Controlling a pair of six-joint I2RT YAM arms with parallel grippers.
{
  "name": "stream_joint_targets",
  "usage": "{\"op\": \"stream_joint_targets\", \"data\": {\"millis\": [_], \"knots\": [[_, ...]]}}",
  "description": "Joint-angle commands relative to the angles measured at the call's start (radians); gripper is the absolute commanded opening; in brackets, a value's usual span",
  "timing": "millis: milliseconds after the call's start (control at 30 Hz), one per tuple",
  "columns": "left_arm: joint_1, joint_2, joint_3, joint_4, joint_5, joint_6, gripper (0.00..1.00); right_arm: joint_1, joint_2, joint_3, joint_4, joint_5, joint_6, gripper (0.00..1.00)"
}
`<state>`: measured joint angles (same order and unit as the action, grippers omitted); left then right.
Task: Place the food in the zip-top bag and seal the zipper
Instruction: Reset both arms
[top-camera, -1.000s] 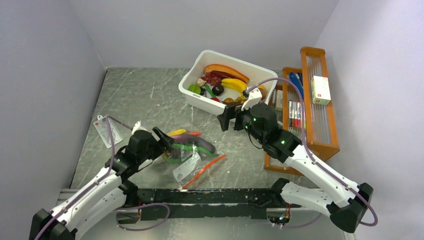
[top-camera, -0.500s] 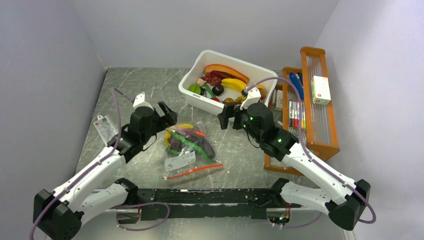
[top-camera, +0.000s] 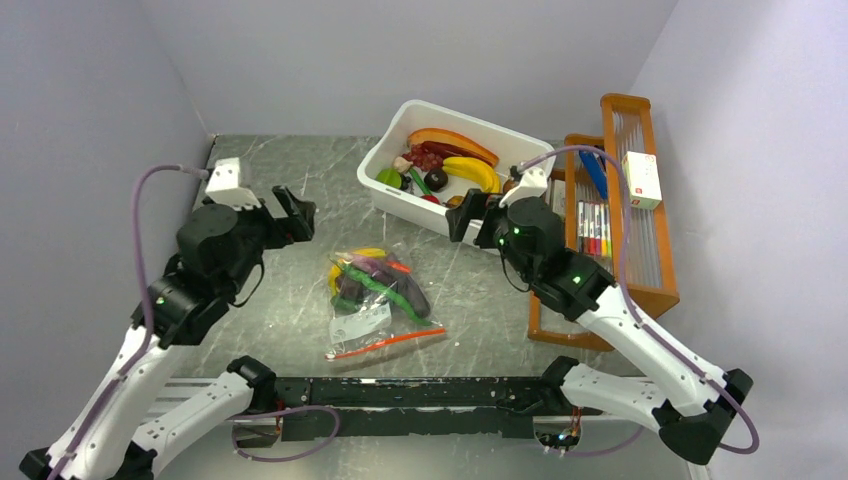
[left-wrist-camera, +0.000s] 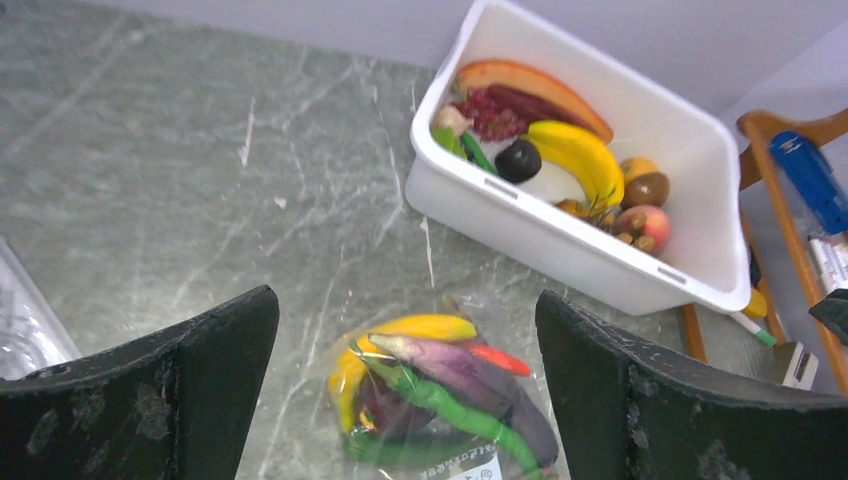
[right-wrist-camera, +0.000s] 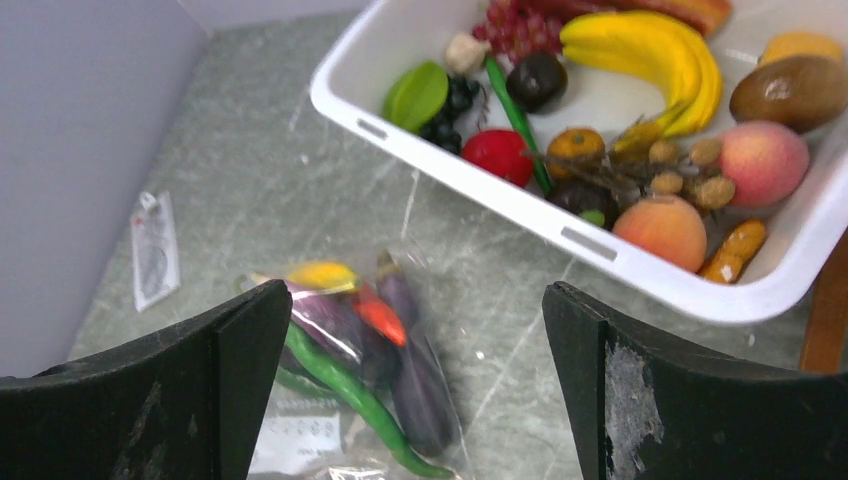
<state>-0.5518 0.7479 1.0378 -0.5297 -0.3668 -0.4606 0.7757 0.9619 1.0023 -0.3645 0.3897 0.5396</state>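
1. Your left gripper (top-camera: 290, 214) hangs at centre-left of the overhead frame. Its jaws are spread wide with nothing between them, and it is well apart from the bag.
2. Your right gripper (top-camera: 462, 218) sits right of centre, jaws likewise parted and empty, just in front of the near wall of the white tub (top-camera: 410, 208).
3. The zip-top bag (top-camera: 375, 300) lies flat on the grey marbled table (top-camera: 290, 160) in the middle of the frame. It is between your two grippers and touched by neither.
4. The food (top-camera: 378, 280), in purple, green, yellow and red, is bunched inside the bag's upper half, with a white label (top-camera: 360, 322) showing below it.
5. The zipper (top-camera: 388, 342) runs as an orange-red strip along the bag's lower edge, toward the bottom of the frame. You cannot tell from here whether it is pressed shut.
6. In your left wrist view, the bag (left-wrist-camera: 440, 400) fills bottom centre between the dark fingers (left-wrist-camera: 150, 400), and the tub (left-wrist-camera: 560, 235) sits upper right.
7. In your right wrist view, the bag (right-wrist-camera: 350, 370) lies lower left. The tub (right-wrist-camera: 600, 250) crosses the upper right, loaded with toy fruit (right-wrist-camera: 640, 50). A small clear packet (right-wrist-camera: 155, 250) rests near the left edge.
8. At the overhead frame's right edge, an orange wooden rack (top-camera: 611, 130) holds marker pens (top-camera: 592, 228) and a small white box (top-camera: 641, 178).
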Motion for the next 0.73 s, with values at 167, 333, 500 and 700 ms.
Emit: {"op": "stream_joint_targets", "data": {"millis": [167,333,500,700], "knots": [[-0.003,-0.068,0.039,-0.096,0.096,0.045,0.99,0.002,-0.063,0.029,0.024,0.031,0.015,1.00],[-0.003,-0.125,-0.041,-0.039,0.171,0.004,0.99,0.002,-0.050,0.059,-0.021,0.063,0.011,1.00],[-0.003,-0.131,-0.056,-0.024,0.168,-0.003,0.99,0.002,-0.040,0.085,-0.027,0.057,0.013,1.00],[-0.003,-0.134,-0.101,0.018,0.217,0.004,0.99,0.003,-0.040,0.070,-0.035,0.100,0.037,1.00]]}}
